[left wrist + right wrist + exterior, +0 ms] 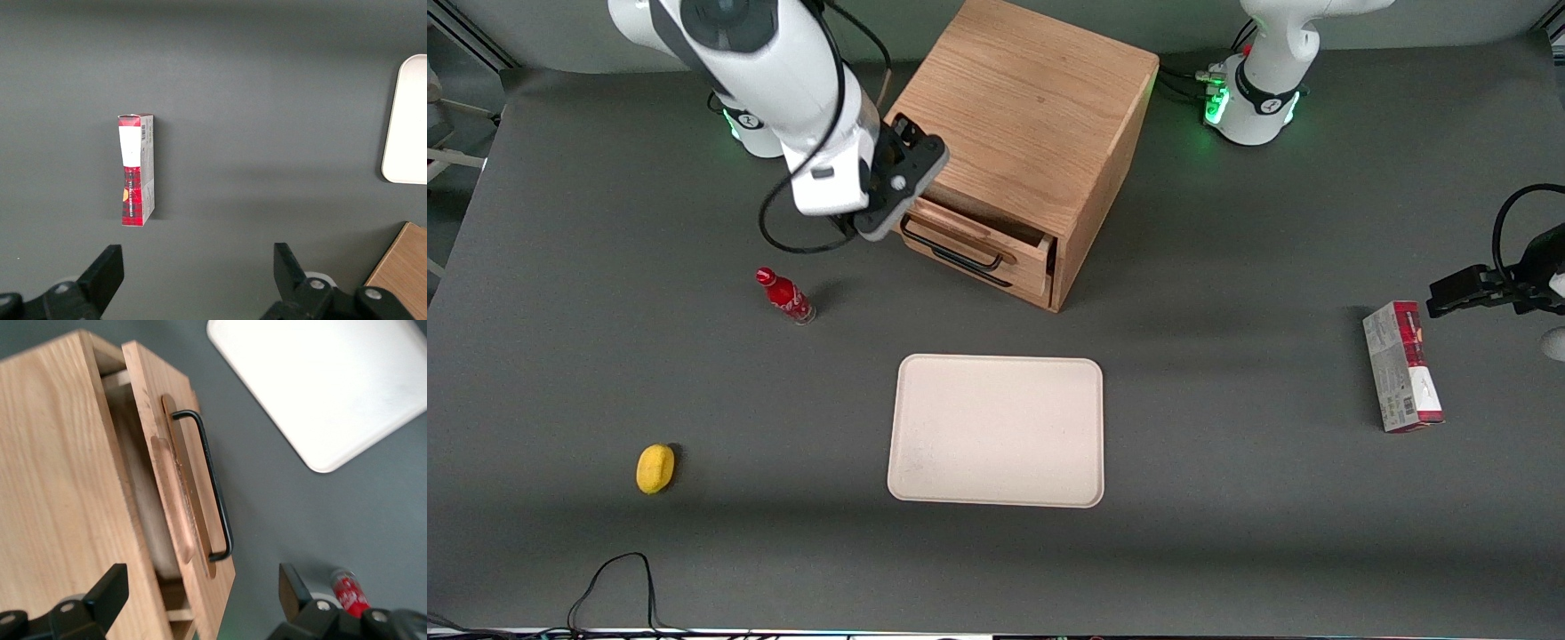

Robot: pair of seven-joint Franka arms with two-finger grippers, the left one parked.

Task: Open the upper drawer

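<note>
The light-oak upper drawer [996, 238] with its long black wire handle [212, 487] stands pulled slightly out of the oak wooden cabinet [1040, 116]. The black two-finger hand [889, 206] hovers well above the drawer front, fingers [107, 593] apart, holding nothing. A small red bottle [785, 297] stands on the dark grey tabletop [1227, 498] nearby.

The working arm [783, 71] has glossy white rounded shells with a dark grey joint cap, black looping cables [783, 222], and a matte black gripper [876, 218] with visible screws.

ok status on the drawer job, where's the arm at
Right gripper open, well above the working-arm end of the drawer front, holding nothing. Light-oak upper drawer with black wire handle partly pulled out. Nothing blocking its path.
</note>
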